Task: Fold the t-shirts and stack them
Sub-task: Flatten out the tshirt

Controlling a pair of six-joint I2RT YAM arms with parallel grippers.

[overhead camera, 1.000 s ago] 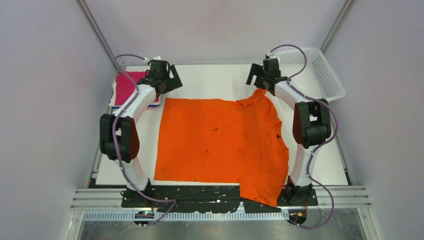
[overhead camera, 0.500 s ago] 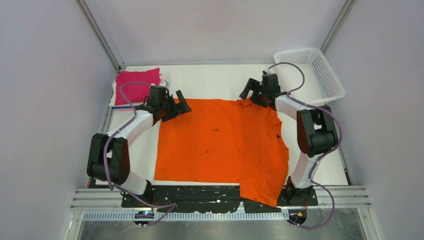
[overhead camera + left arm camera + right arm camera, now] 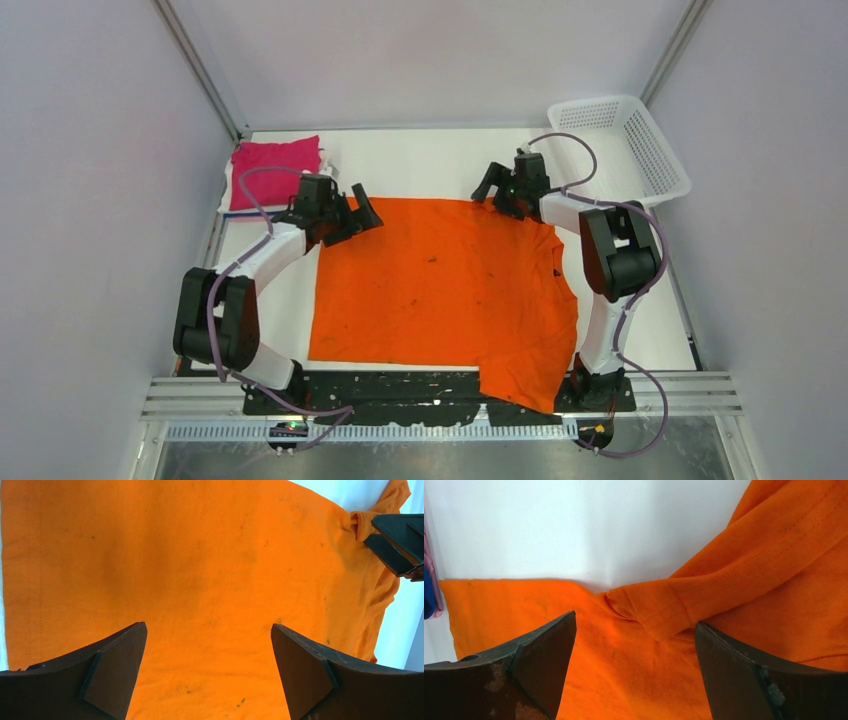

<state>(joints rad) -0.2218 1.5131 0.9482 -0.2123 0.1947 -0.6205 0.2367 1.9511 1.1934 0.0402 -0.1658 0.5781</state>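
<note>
A bright orange t-shirt (image 3: 440, 285) lies spread flat on the white table (image 3: 420, 160), its near right part hanging over the front edge. My left gripper (image 3: 362, 222) is open and empty over the shirt's far left corner; in the left wrist view (image 3: 209, 630) only orange cloth (image 3: 200, 570) lies between the fingers. My right gripper (image 3: 490, 198) is open and empty over the far right corner. Its wrist view (image 3: 635, 625) shows a folded-over sleeve (image 3: 664, 607) just ahead of the fingers. A folded magenta-pink shirt (image 3: 275, 172) lies at the far left.
A white lattice basket (image 3: 640, 150) stands at the far right corner. White and blue cloth edges (image 3: 325, 168) show under the pink shirt. The right gripper's fingers (image 3: 397, 542) show at the right edge of the left wrist view. Grey walls close in both sides.
Both arms came in from the back of the table to the shirt's far edge. The left one left the pink shirt, the right one moved left and low over the sleeve.
</note>
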